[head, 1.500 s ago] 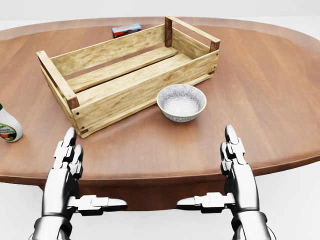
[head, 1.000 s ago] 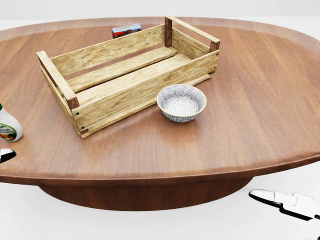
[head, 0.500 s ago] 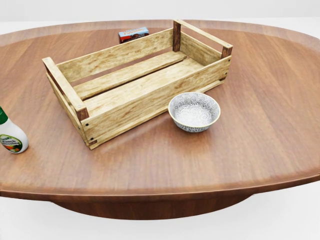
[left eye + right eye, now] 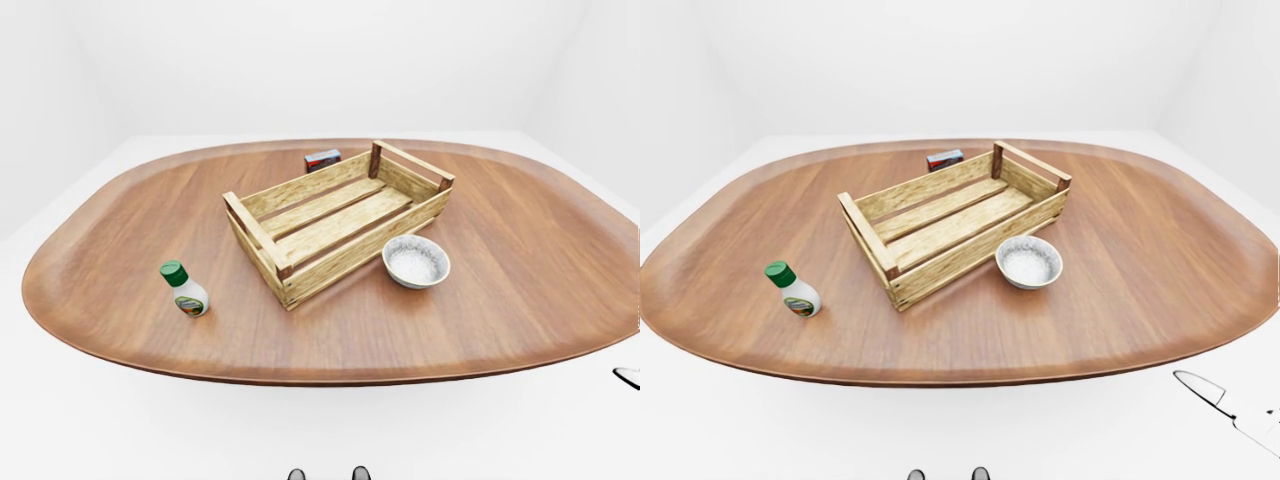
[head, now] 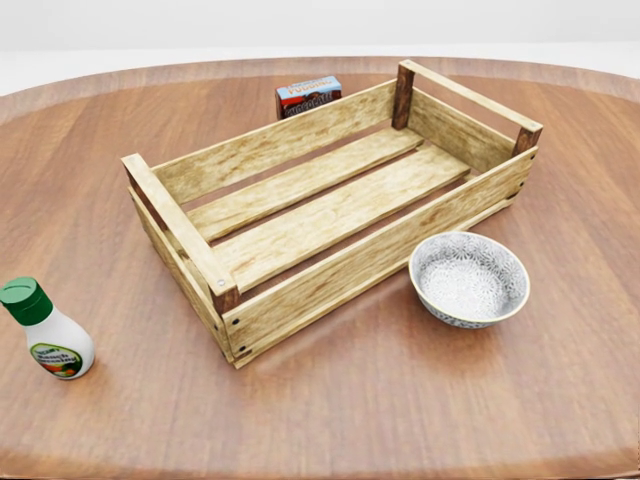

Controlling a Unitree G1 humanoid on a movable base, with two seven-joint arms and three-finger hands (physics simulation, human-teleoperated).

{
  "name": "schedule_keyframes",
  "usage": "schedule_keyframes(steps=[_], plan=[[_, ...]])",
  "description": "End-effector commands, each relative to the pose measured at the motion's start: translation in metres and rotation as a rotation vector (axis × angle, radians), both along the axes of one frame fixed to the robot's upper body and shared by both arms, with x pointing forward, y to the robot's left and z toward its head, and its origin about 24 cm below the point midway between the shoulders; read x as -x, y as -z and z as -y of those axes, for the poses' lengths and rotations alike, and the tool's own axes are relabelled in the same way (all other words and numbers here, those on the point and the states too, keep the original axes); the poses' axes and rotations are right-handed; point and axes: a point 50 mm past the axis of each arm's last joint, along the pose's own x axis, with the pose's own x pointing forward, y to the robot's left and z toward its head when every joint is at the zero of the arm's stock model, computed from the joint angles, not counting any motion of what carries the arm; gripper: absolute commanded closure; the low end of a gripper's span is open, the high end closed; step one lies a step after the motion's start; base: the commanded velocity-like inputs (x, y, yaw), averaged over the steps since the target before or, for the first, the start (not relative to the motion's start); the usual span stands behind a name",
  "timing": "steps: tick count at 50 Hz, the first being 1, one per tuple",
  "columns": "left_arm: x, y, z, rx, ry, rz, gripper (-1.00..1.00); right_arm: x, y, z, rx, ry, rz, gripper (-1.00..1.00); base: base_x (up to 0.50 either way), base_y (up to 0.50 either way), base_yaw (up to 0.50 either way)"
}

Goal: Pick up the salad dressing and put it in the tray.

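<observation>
We see the salad dressing point(image 5: 46, 333) standing on the table point(image 5: 420, 410) at the left of the head view, green cap up and tilted a little toward the upper left, so its long axis runs near vertical. It stands apart from the tray point(image 5: 330, 215), off the tray's left short end with bare wood between them. The tray is an open wooden crate lying diagonally, empty inside. A bowl point(image 5: 468, 279) sits just beside the tray's lower long wall at the right, and a small box point(image 5: 308, 96) lies past the upper wall (neither is in the way).

Neither hand shows over the table. In the right-eye view a thin white-and-black sliver at the lower right corner is likely the right hand point(image 4: 1232, 405), low and off the table edge; we cannot tell how its fingers stand. The left hand is not in any view.

The relation that matters: the bottle lies on the robot's left side, well apart from that right-hand sliver, with tray and bowl between. So we judge the left arm the nearer one for the pick. Being upright, the bottle suits a side grasp round the body below the cap, then a carry rightward over the tray's short wall.
</observation>
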Motion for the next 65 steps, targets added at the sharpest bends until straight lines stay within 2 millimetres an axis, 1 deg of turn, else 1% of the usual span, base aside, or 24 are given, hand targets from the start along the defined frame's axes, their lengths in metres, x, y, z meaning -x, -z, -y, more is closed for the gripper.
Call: schedule_keyframes(steps=[1,17,27,41,50,58,60,62,63,64,65], plan=[[0.002,-0.003,0.0,0.004,-0.01,0.017,-1.0,-0.003,0.0,0.0,0.031,0.028,-0.039,-1.0,0.41,0.33,0.0],[-0.011,0.013,-0.006,0.052,0.017,-0.051,-1.0,-0.008,-0.001,0.002,0.053,0.034,-0.059,-1.0,0.41,0.33,0.0],[-0.013,0.018,-0.007,0.067,0.023,-0.067,-1.0,-0.01,-0.001,0.002,0.069,0.048,-0.077,-1.0,0.41,0.33,0.0],[-0.011,0.017,-0.006,0.062,0.024,-0.06,-1.0,-0.012,0.001,0.003,0.07,0.051,-0.087,-1.0,0.42,0.31,0.0],[-0.01,0.015,-0.005,0.056,0.023,-0.051,-1.0,-0.01,0.0,0.005,0.059,0.045,-0.071,-1.0,0.43,0.29,0.0],[-0.007,0.011,-0.003,0.043,0.019,-0.034,-1.0,-0.013,0.0,0.003,0.056,0.022,-0.066,-1.0,0.43,0.29,0.0],[-0.007,0.011,-0.003,0.042,0.019,-0.032,-1.0,-0.012,0.0,0.003,0.043,0.024,-0.041,-1.0,0.43,0.3,0.0],[-0.007,0.01,-0.002,0.039,0.018,-0.029,-1.0,-0.014,0.011,0.009,-0.028,-0.013,-0.051,-1.0,0.0,0.0,0.0],[-0.007,0.01,-0.002,0.038,0.019,-0.029,-1.0,-0.017,0.015,0.012,-0.047,-0.001,-0.047,-1.0,0.0,0.0,0.0],[-0.007,0.01,-0.002,0.038,0.018,-0.028,-1.0,-0.016,0.012,0.01,-0.033,-0.009,-0.051,-1.0,0.0,0.0,0.0],[-0.007,0.01,-0.002,0.038,0.018,-0.028,-1.0,-0.02,0.013,0.008,-0.002,-0.011,-0.098,-1.0,0.0,0.0,0.0]])
